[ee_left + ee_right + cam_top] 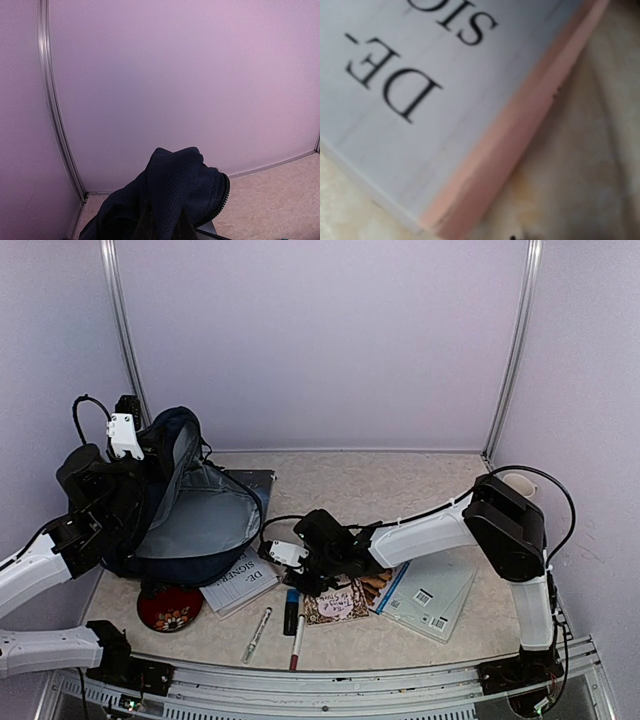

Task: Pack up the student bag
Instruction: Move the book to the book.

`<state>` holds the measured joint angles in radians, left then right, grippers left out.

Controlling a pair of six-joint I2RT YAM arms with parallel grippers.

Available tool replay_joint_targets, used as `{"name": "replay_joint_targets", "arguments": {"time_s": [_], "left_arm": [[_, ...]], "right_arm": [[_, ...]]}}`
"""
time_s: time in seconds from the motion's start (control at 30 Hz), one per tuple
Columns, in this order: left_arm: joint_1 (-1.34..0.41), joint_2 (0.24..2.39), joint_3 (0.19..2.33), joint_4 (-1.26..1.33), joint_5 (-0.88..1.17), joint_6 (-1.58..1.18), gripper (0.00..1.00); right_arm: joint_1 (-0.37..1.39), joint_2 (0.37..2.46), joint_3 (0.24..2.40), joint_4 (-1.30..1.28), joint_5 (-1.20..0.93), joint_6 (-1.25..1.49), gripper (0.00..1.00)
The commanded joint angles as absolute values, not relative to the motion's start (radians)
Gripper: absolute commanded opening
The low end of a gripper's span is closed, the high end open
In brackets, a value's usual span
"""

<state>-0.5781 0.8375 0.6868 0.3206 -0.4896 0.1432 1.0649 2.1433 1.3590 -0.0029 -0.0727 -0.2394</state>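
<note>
The student bag (190, 525), navy with a grey lining, stands at the left of the table with its mouth gaping toward the middle. My left gripper (125, 435) holds the upper rim of the bag up, shut on a fold of the navy fabric (180, 190). A white book with black letters (238, 585) lies just in front of the bag. My right gripper (274, 556) is down at the book's right edge. In the right wrist view the book's cover (420, 90) and pink page edge fill the left and middle of the frame, and the fingers do not show.
A red round dish (170, 610) sits near the front left. Two pens (256, 635) (298, 640), a small patterned card (337, 602) and a blue-edged workbook (430, 595) lie right of the book. A dark flat case (255, 480) lies behind the bag.
</note>
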Motion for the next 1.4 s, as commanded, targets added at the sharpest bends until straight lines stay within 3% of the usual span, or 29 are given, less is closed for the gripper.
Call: {"name": "replay_joint_targets", "arguments": {"time_s": [0.0,0.27,0.6,0.8,1.0,1.07,1.17,1.37], "left_arm": [[-0.565,0.828,0.692,0.344,-0.514,0.153,0.00],[-0.565,0.830,0.692,0.343,-0.512,0.153,0.00],[-0.565,0.831,0.690,0.341,-0.506,0.149,0.00],[-0.565,0.833,0.690,0.339,-0.498,0.141,0.00],[-0.565,0.868,0.676,0.368,-0.490,0.133,0.00],[-0.565,0.879,0.676,0.368,-0.492,0.130,0.00],[-0.565,0.874,0.672,0.368,-0.485,0.124,0.00],[-0.565,0.859,0.660,0.387,-0.469,0.126,0.00]], "right_arm": [[1.072,2.147,1.388,-0.009,-0.058,-0.246,0.27],[1.073,2.143,1.379,0.020,-0.151,-0.225,0.33],[1.072,2.159,1.414,0.039,-0.069,-0.227,0.18],[1.072,2.177,1.420,0.081,-0.112,-0.188,0.26],[1.072,2.221,1.458,0.143,-0.145,-0.132,0.26],[1.073,2.221,1.449,0.175,-0.142,-0.127,0.21],[1.071,2.212,1.437,0.193,-0.111,-0.121,0.02],[1.053,2.139,1.355,0.242,-0.065,-0.089,0.00]]}}
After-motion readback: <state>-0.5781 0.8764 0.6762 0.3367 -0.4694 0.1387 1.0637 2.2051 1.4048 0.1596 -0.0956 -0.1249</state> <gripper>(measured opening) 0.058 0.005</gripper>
